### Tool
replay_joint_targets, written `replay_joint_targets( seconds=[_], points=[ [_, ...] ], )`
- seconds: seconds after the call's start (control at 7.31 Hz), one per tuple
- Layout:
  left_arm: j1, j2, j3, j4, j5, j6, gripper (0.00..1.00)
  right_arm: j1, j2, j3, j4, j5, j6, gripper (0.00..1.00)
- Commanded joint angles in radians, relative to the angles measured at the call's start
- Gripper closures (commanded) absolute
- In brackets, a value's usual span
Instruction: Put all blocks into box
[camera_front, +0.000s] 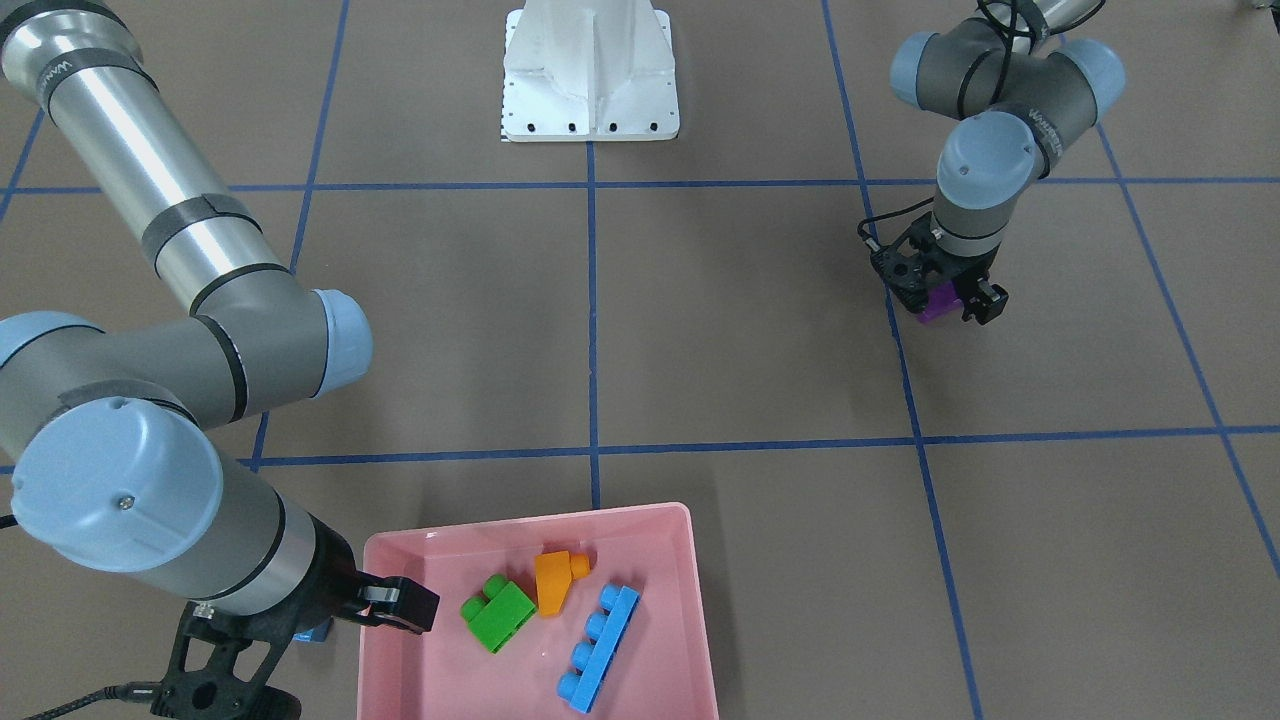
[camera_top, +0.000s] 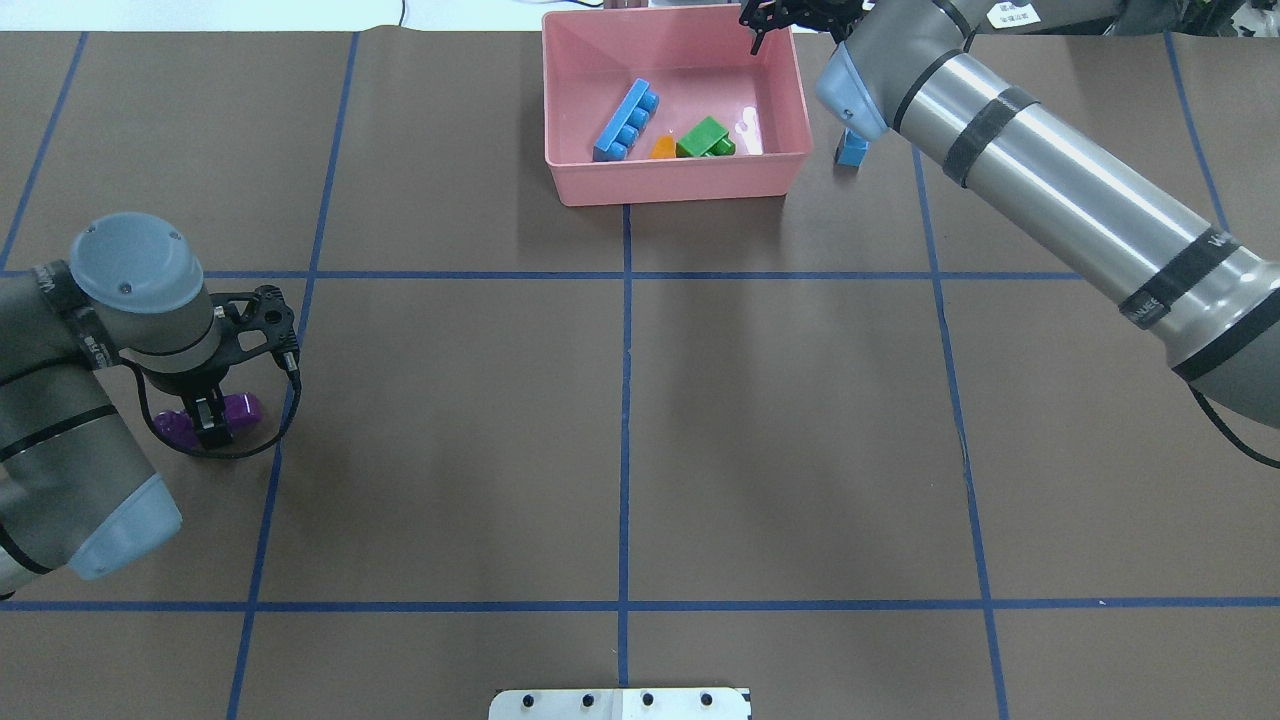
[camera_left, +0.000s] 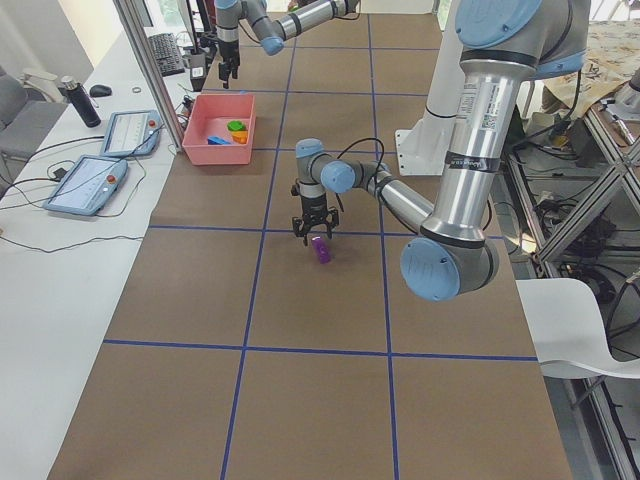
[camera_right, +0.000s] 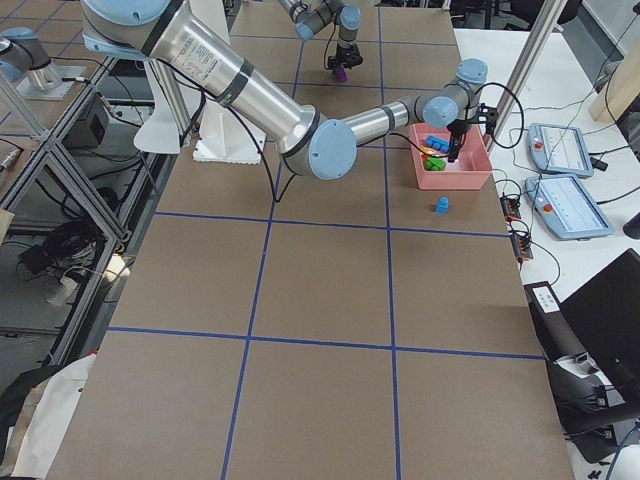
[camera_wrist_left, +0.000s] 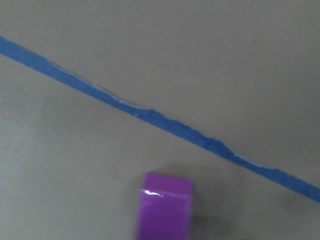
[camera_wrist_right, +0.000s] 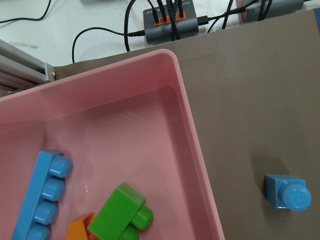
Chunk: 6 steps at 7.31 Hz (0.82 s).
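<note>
Overhead exterior view has three of the blocks sitting in the pink box (camera_top: 670, 185) already: the green one (camera_top: 705, 138), the orange one (camera_top: 663, 148) and the long light-blue one (camera_top: 625, 120). The small blue block (camera_wrist_right: 287, 192) is out on the table (camera_top: 620, 420), stud up, just beside the box's wall on the robot's right. The purple block (camera_top: 240, 410) is way over on the robot's left, lying right under the left gripper (camera_top: 212, 432), whose jaws stand on either side of it. They're wide open, not pinching it. The right gripper (camera_front: 400, 603) hangs over the box's rim, and its jaws are wide open. My guess is these blocks are light, stiff, hard plastic with a glossy skin, so nothing will crush but they could squirt out of a sloppy pinch. I'd take the purple one across its flat parallel sides, staying off the slope and studs. Same for the little blue one: squeeze the square body low down, not the round stud.
</note>
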Motion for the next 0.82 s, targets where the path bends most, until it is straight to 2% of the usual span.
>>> replay_joint_targets(
  seconds=[0.0, 0.41, 0.55, 0.68],
  points=[
    [-0.018, 0.002, 0.001, 0.002, 0.008, 0.015, 0.13, 0.001, -0.003, 0.001, 0.0, 0.0, 0.001, 0.0],
    [-0.009, 0.006, 0.046, 0.004, 0.006, 0.003, 0.13, 0.001, -0.011, 0.007, -0.001, 0.0, 0.001, 0.0],
    [-0.008, -0.001, 0.082, 0.001, 0.003, 0.003, 0.17, 0.012, -0.012, 0.006, -0.005, 0.0, -0.005, 0.0],
    [-0.008, 0.0, 0.084, 0.001, 0.002, 0.002, 0.3, 0.03, -0.024, -0.013, -0.011, -0.001, -0.085, 0.0]
  ],
)
